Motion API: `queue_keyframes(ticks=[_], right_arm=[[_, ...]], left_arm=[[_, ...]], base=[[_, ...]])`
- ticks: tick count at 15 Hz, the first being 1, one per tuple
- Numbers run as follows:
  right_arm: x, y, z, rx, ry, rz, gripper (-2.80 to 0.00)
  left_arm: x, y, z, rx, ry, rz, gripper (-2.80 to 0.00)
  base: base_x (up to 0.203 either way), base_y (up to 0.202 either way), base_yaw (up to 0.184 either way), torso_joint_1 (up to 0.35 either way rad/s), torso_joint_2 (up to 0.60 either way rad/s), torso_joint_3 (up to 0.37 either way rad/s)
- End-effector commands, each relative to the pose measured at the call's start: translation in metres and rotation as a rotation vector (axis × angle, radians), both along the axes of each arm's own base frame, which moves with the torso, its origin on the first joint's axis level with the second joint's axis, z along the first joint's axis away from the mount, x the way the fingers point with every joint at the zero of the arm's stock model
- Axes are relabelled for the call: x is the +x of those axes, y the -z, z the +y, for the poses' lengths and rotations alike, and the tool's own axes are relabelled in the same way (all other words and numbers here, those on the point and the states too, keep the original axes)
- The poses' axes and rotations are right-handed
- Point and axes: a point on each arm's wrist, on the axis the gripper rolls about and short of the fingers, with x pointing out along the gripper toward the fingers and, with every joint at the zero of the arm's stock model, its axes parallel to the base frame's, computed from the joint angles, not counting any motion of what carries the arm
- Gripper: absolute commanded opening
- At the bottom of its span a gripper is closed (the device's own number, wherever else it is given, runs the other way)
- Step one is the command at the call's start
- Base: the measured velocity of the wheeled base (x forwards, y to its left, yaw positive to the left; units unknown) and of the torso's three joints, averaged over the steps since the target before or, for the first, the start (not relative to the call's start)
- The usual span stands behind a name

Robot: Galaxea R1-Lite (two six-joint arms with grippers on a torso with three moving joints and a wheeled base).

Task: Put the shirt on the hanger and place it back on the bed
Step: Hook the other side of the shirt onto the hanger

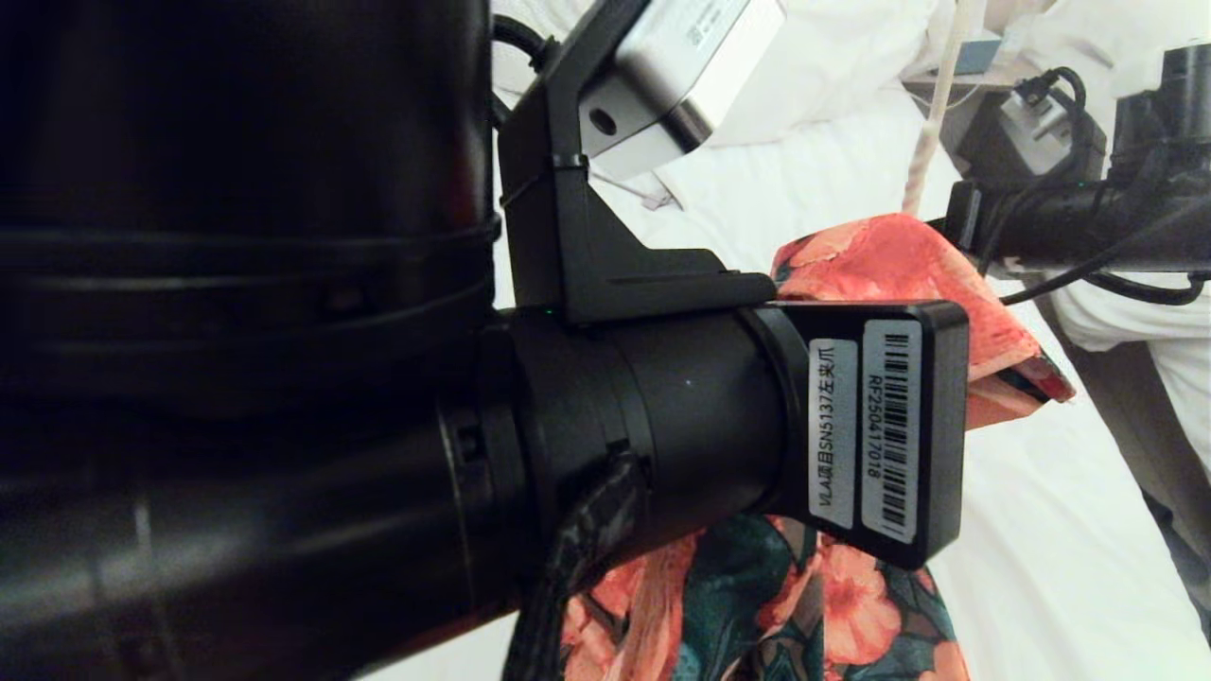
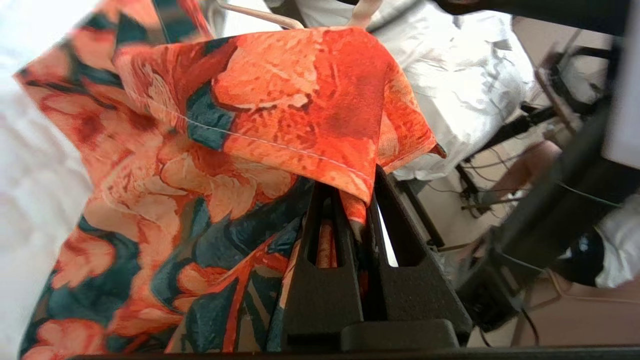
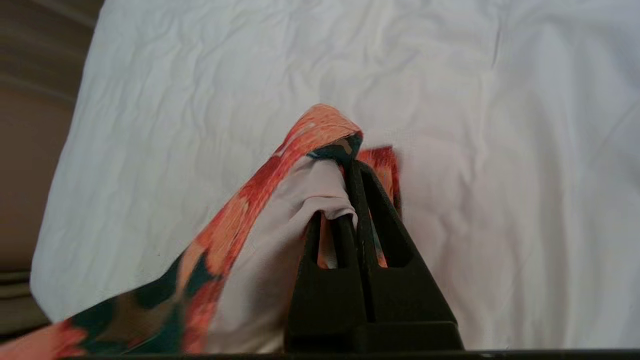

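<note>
Orange-pink flowered cloth of the shirt (image 2: 280, 125) is pinched between the black fingers (image 2: 320, 280) of the left gripper (image 2: 356, 210), whose jaws are pressed together on a folded, stitched edge; the rest of the garment spreads out beyond and below those fingers, hanging in loose folds over the white sheet of the bed (image 2: 30, 165). Just past the fingertips, above the raised fold, a thin cream-white piece of the hanger (image 2: 260, 15) shows, and in the head view its twisted neck (image 1: 922, 161) rises straight up from the peak of cloth beyond the left gripper's body. The right gripper (image 3: 352, 172) is likewise clamped tight on the shirt, gripping a bunched bit whose pale inner side drapes over one finger (image 3: 330, 280) while the flowered outer side arches just over the tips and trails away back to one side of the gripper. Under and beyond the right gripper lies the bed's wrinkled sheet, apart from the lifted cloth there.
</note>
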Motion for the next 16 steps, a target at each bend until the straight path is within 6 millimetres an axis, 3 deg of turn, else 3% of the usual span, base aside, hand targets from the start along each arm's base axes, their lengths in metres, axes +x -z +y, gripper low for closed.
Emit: queue_keyframes(ticks=[1, 5, 10, 16], right_arm=[[-0.010, -0.005, 0.001, -0.013, -0.015, 0.001, -2.80], [-0.010, -0.005, 0.000, -0.036, -0.015, -0.009, -2.80], [0.003, 0.003, 0.002, -0.042, -0.016, -0.011, -2.80], [-0.003, -0.002, 0.001, -0.039, -0.017, -0.017, -2.80]], left_arm=[[0.006, -0.005, 0.004, -0.018, -0.027, -0.006, -2.80], [0.000, -0.020, 0.021, -0.064, -0.024, -0.021, -2.80], [-0.007, -0.020, 0.021, -0.064, 0.002, -0.021, -2.80], [-0.005, -0.014, 0.016, -0.044, -0.001, -0.016, -2.80]], base=[[0.000, 0.000, 0.000, 0.000, 0.00, 0.000], [0.000, 0.000, 0.000, 0.000, 0.00, 0.000], [0.000, 0.000, 0.000, 0.000, 0.00, 0.000], [0.000, 0.000, 0.000, 0.000, 0.00, 0.000]])
